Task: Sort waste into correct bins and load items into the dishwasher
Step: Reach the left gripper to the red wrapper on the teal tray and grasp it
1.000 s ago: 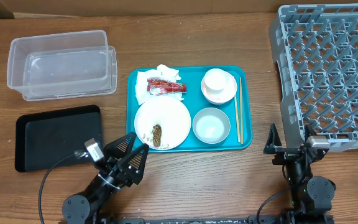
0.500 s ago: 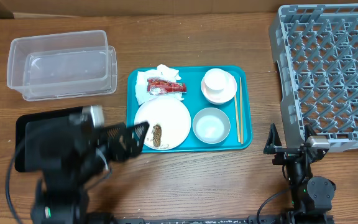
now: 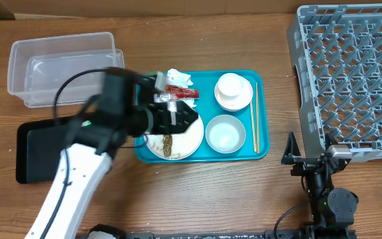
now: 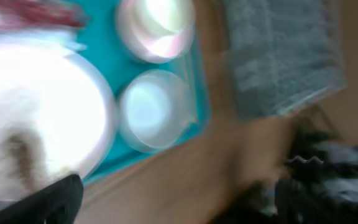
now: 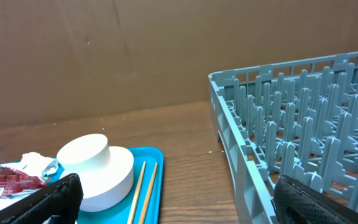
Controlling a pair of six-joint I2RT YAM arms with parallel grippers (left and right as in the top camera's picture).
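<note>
Partly over the plate (image 3: 190, 141), wide-jawed left end effector (image 3: 178, 106); bowl (image 3: 225, 133) alongside.

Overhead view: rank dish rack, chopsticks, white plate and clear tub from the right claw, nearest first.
1. dish rack, beside the right claw.
2. chopsticks, right edge of the tray.
3. white plate, tray's front left.
4. clear tub, far left.

1. The serving tray (image 3: 261, 152) sits mid-tabletop (image 3: 211, 192); to its left, the tub (image 3: 65, 70) lies behind the flat tray (image 3: 32, 149)
2. The dish rack (image 3: 350, 73) stands at the right
3. On the serving tray, napkin (image 3: 176, 75) and wrapper (image 3: 181, 93) lie behind the plate (image 3: 192, 139), the cup (image 3: 234, 91) behind the bowl (image 3: 225, 133), the chopsticks (image 3: 253, 126) along its right edge
</note>
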